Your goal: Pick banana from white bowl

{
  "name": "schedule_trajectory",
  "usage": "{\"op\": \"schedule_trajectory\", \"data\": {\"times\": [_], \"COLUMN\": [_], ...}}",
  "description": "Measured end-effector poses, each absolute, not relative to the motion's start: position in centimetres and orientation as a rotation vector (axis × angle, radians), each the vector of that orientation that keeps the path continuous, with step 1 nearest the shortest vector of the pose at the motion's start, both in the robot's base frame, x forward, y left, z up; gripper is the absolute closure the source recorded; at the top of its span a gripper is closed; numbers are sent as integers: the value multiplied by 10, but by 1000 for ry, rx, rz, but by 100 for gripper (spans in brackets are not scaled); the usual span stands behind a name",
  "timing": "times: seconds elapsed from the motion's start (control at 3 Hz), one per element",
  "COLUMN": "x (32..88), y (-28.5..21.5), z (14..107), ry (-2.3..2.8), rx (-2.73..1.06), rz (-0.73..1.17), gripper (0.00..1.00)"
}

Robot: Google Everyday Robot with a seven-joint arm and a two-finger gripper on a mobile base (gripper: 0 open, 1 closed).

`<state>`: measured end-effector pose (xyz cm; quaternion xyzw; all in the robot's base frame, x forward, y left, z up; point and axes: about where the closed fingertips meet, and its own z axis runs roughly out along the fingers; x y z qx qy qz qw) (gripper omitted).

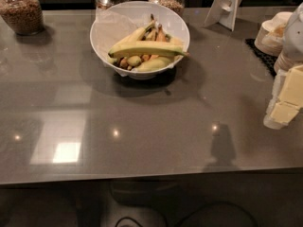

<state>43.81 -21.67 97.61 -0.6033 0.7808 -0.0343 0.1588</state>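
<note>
The white bowl (pixel 110 25) stands on the grey table at the back centre. The banana (pixel 144 49), long, slender and yellow-green with dark tips, lies nearly level across the top of the bowl, over several shorter yellow bananas (pixel 152 64) and other fruit. My gripper (pixel 287 100), white with pale yellow pads, hangs at the right edge of the view, above the table's right side. It is far to the right of the bowl and nearer the front, and touches nothing.
Three glass jars (pixel 19 11) of grain stand along the back edge. A white stand (pixel 226 6) is at the back right. A stack of beige paper plates (pixel 271 34) sits on a black mat at the far right. The table's front edge (pixel 142 176) runs along the bottom.
</note>
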Motion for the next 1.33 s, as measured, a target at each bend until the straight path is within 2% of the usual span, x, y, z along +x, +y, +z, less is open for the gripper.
{"op": "schedule_trajectory", "data": {"times": [0.67, 1.33], "x": [446, 530], "y": [-210, -151], "z": [979, 981], "ry": [2195, 1946], "rx": [-1708, -1604], "rz": [-96, -19], "gripper": [0, 0]}}
